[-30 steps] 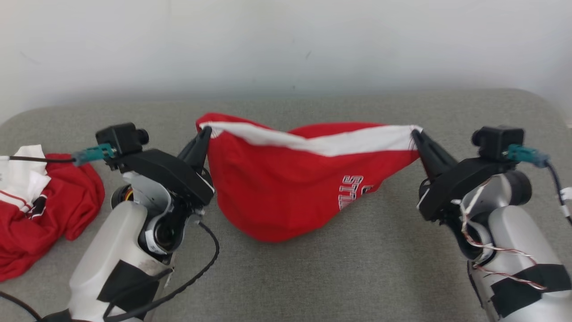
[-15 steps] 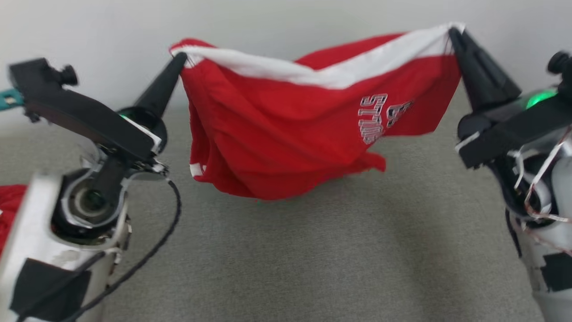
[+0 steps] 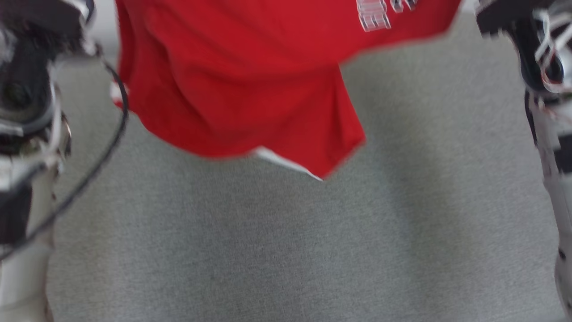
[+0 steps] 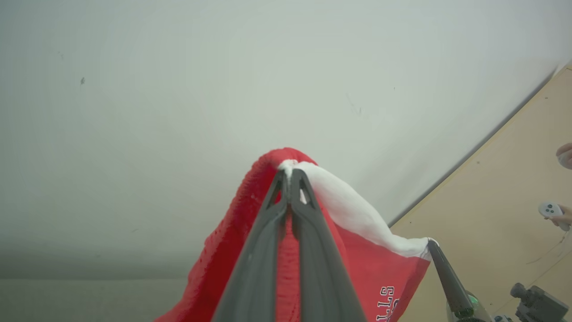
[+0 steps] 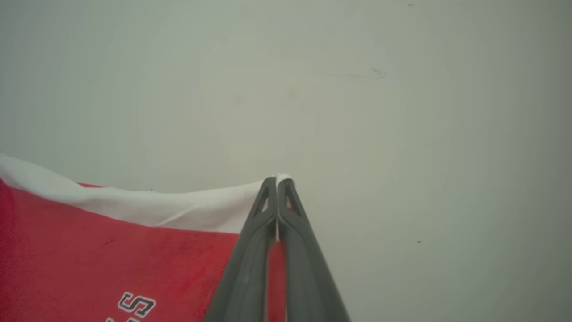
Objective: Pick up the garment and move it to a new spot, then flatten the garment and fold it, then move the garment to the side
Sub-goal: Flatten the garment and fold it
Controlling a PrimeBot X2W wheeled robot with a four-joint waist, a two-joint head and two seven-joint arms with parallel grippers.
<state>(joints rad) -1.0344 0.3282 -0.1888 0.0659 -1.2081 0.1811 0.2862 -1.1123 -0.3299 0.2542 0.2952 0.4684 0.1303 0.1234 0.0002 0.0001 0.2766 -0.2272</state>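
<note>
The garment (image 3: 250, 85) is red with a white band and white lettering, and it hangs in the air above the grey surface (image 3: 286, 250), its lower edge free. In the left wrist view my left gripper (image 4: 289, 174) is shut on a corner of the garment (image 4: 250, 223) where red and white meet. My right gripper (image 5: 277, 181) is shut on the opposite white-banded corner of the garment (image 5: 111, 232). The right gripper's fingertip also shows in the left wrist view, at the far end of the white band (image 4: 431, 245). Both arms flank the cloth in the head view.
A pale wall rises behind the held cloth in both wrist views. A tan wall stands to the right in the left wrist view, where a person's hand holds a white controller (image 4: 552, 210). A black cable (image 3: 103, 156) hangs by my left arm.
Both arms have lifted the garment well up off the grey surface. The head camera's picture has shifted, so the gripper tips have passed above its top edge.
</note>
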